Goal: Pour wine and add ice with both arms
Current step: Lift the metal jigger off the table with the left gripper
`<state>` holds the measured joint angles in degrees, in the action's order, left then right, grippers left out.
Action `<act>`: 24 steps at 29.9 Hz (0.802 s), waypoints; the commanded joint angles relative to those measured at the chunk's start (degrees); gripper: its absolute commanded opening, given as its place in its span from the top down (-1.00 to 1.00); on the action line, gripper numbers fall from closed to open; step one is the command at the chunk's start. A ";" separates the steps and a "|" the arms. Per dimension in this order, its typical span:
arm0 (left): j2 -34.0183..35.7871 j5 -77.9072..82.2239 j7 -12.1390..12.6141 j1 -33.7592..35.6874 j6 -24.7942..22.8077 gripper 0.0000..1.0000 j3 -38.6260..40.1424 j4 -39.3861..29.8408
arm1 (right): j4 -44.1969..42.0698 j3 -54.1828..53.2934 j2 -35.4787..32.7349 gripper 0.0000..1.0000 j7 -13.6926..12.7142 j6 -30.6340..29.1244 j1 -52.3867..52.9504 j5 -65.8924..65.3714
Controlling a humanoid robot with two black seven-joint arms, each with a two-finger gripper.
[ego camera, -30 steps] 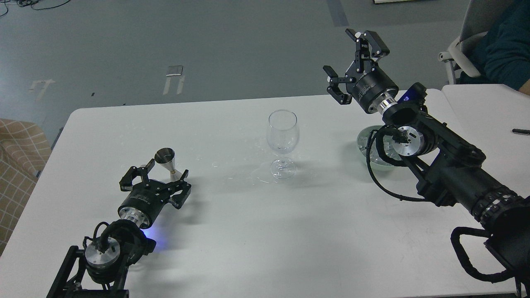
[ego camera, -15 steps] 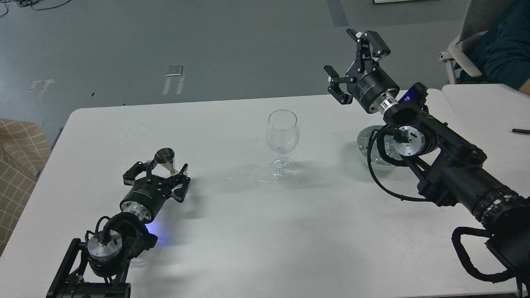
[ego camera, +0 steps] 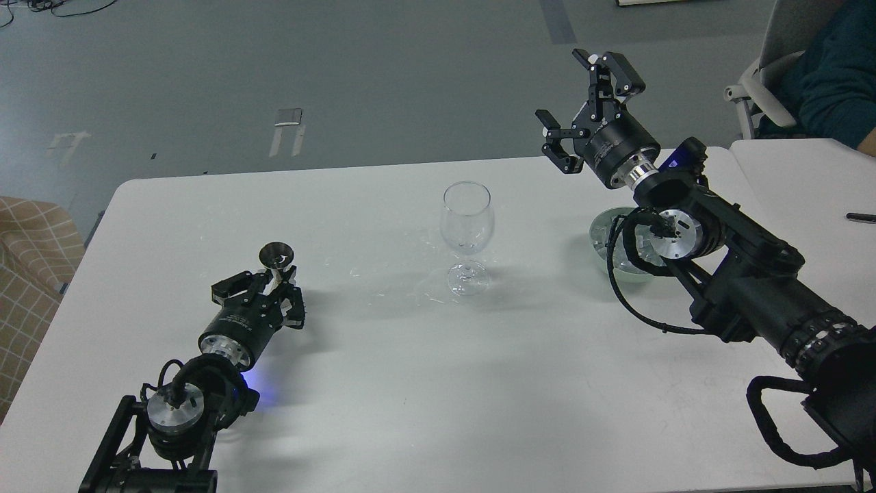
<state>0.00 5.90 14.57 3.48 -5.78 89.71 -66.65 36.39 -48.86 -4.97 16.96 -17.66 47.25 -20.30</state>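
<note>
A small metal jigger (ego camera: pixel 276 255) stands at the table's left; whether it holds wine cannot be seen. My left gripper (ego camera: pixel 265 286) lies low on the table, fingers closed around the jigger's narrow waist. An empty clear wine glass (ego camera: pixel 467 222) stands upright at the table's middle. A pale green bowl (ego camera: pixel 602 236) with clear ice cubes (ego camera: pixel 626 255) sits at the right, partly hidden behind my right arm. My right gripper (ego camera: pixel 580 103) is open and empty, raised high beyond the bowl, over the table's far edge.
The white table (ego camera: pixel 410 383) has small wet specks around the glass's foot. A second white table (ego camera: pixel 801 178) with a black pen (ego camera: pixel 860 218) stands at the right. A seated person (ego camera: pixel 835 75) is at the far right. A checked cushion (ego camera: pixel 34 274) lies at the left.
My left gripper has moved forward and closed its fingers around the jigger, which was standing free between open fingers before. The right arm has barely moved.
</note>
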 commanded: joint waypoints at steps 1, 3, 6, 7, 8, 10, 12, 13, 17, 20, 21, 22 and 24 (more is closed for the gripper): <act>0.00 1.04 -1.03 -0.14 -0.10 1.00 0.21 0.03 | 0.00 0.00 -0.04 -1.00 0.00 0.00 -0.05 0.00; 0.00 1.05 -1.30 -0.23 -0.11 1.00 0.29 0.03 | 0.00 0.00 -0.04 -1.00 0.00 0.09 -0.14 0.00; 0.00 0.96 -1.82 -0.23 -0.11 1.00 0.56 -0.14 | 0.00 0.00 -0.04 -1.00 0.00 0.17 -0.14 0.00; 0.00 0.96 -2.00 0.03 -0.11 1.00 0.56 -0.40 | 0.00 0.00 -0.04 -1.00 0.00 0.26 -0.14 0.00; 0.00 0.87 -2.09 0.21 0.07 1.00 0.47 -0.93 | 0.00 0.00 -0.04 -1.00 0.00 0.26 -0.14 0.00; 0.00 0.87 -2.00 0.39 0.51 1.00 0.21 -1.37 | 0.00 0.00 -0.04 -1.00 0.00 0.26 -0.14 0.00; 0.00 0.96 -1.92 0.47 1.03 1.00 0.03 -2.95 | 0.00 0.00 -0.04 -1.00 0.00 0.26 -0.14 0.00; 0.00 1.05 -1.65 0.56 2.43 1.00 0.03 -4.17 | 0.00 0.00 -0.04 -1.00 0.00 0.26 -0.14 0.00; 0.00 1.05 -1.04 2.05 7.44 1.00 -0.32 -8.22 | 0.00 0.08 -0.04 -1.00 0.00 0.26 -0.14 0.00; 0.00 1.05 -0.69 3.20 10.09 1.00 -0.58 -11.12 | 0.00 0.08 -0.04 -1.00 0.00 0.26 -0.23 0.00; 0.00 1.05 -0.08 3.89 10.70 1.00 -0.58 -11.91 | 0.00 0.08 -0.04 -1.00 0.00 0.26 -0.23 0.00; 0.00 1.05 0.71 4.60 11.66 1.00 -0.67 -12.70 | 0.00 0.08 0.05 -1.00 0.00 0.26 -0.23 0.00; 0.00 1.05 1.24 5.47 12.98 1.00 -1.19 -13.23 | 0.00 0.08 0.05 -1.00 0.00 0.26 -0.23 0.00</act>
<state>0.00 6.94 14.79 7.58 5.17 89.08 -78.68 36.39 -48.78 -5.02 16.96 -17.40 47.03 -20.30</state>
